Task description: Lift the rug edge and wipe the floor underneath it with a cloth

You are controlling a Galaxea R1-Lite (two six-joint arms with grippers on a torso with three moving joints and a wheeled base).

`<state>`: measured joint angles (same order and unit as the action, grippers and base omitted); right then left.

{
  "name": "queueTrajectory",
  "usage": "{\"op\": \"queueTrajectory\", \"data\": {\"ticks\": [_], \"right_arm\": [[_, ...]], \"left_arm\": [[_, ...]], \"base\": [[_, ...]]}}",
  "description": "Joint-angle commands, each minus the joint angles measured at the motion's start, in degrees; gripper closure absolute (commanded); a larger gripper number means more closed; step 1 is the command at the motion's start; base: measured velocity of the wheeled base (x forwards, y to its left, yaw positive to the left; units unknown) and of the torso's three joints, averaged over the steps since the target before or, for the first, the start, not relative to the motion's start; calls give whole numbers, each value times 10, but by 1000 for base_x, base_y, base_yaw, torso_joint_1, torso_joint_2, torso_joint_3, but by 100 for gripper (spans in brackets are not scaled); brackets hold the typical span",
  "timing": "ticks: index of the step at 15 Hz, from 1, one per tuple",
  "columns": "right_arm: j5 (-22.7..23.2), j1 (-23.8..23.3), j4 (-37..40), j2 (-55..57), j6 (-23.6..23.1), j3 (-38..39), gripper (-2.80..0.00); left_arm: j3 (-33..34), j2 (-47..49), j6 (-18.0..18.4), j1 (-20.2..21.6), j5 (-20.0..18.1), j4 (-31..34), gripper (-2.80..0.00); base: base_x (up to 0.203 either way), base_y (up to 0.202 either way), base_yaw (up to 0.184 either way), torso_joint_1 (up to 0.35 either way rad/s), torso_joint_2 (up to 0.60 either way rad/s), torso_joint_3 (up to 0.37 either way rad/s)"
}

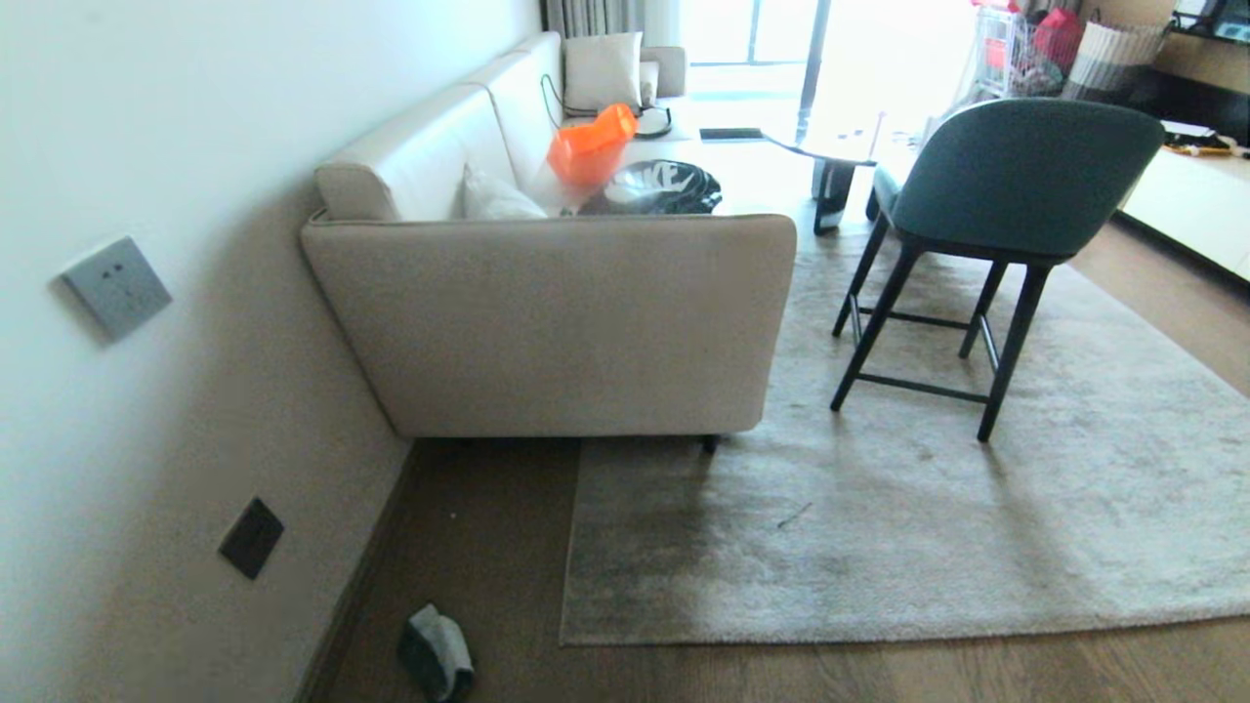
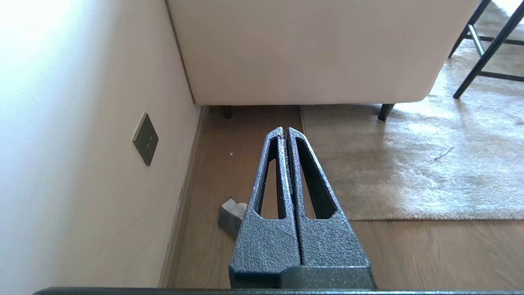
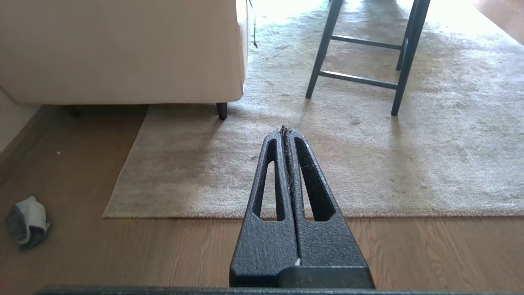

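Observation:
The rug [image 1: 879, 527] lies flat on the wooden floor [image 1: 488, 527]. Its near edge [image 1: 879, 635] and square corner [image 1: 566, 640] face me. A crumpled grey cloth [image 1: 437, 652] with dark backing lies on the floor close to the wall, left of the rug corner. Neither arm shows in the head view. In the left wrist view my left gripper [image 2: 285, 130] is shut and empty, held above the floor, with the cloth [image 2: 231, 213] partly hidden behind it. My right gripper [image 3: 285, 130] is shut and empty too, above the rug edge [image 3: 409, 214]; the cloth [image 3: 26, 221] lies far to one side.
A beige sofa [image 1: 566, 322] stands against the wall with one leg [image 1: 710, 444] on the rug. A green chair [image 1: 996, 195] with black legs stands on the rug. A skirting board [image 1: 361, 586] and wall sockets [image 1: 251, 537] run along the left.

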<state>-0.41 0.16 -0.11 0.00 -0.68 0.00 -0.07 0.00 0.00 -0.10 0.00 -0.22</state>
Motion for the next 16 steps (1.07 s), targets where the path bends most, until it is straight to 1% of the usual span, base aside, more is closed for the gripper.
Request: {"op": "queueTrajectory", "data": {"ticks": [1, 9, 16], "right_arm": [[0, 0, -1, 1, 0, 0, 0], [0, 0, -1, 0, 1, 0, 0], [0, 0, -1, 0, 0, 0, 0]], "left_arm": [[0, 0, -1, 0, 0, 0, 0], [0, 0, 0, 0, 0, 0, 0], [0, 0, 0, 0, 0, 0, 0]], "base": [[0, 0, 0, -22, -314, -330], [0, 0, 0, 15, -421, -396], [0, 0, 0, 120, -487, -373]]}}
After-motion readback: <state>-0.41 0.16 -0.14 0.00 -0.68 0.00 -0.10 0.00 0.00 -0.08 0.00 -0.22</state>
